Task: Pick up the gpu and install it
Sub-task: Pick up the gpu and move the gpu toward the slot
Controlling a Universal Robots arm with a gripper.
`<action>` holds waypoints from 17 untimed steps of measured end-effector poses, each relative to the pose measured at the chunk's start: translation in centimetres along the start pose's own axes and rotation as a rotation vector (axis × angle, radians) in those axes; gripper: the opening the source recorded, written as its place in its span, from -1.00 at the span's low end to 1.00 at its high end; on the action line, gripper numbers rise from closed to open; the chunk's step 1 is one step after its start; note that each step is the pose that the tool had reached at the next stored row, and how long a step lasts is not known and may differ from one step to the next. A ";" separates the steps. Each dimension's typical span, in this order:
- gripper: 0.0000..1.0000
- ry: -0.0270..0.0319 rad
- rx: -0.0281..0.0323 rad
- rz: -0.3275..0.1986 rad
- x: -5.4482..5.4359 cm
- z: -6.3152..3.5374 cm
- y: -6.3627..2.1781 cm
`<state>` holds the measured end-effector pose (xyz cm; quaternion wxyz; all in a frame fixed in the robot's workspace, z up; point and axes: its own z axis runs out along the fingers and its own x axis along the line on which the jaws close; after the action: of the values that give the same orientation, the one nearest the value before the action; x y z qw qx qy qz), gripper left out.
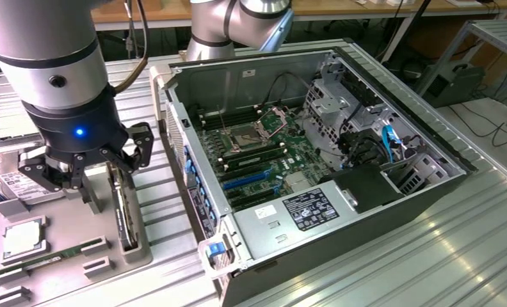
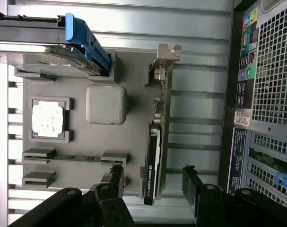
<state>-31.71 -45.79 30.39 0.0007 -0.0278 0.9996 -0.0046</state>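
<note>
Claw (image 1: 108, 185) wide open, straddling the gpu (image 2: 153, 142) with gaps both sides. Gpu stands on edge in grey parts tray (image 2: 86, 142) on bench (image 1: 458, 243), beside open computer case (image 1: 262, 233).

From high up, the exterior view looks steeply down on the desk (image 1: 458, 256), open computer case (image 1: 322, 160) and grey tray (image 1: 74, 224). The wrist view faces straight down past the tool (image 2: 152, 172), close over that tray, which the 2 views share.
</note>
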 end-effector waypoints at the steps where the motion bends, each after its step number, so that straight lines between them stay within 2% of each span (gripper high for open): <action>1: 0.23 0.0000 0.0000 0.000 0.0 0.09 -0.02; 17: 0.23 -0.0004 0.0000 0.000 0.0 1.55 -0.20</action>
<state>-31.68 -46.01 28.84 0.0009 -0.0278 0.9996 -0.0046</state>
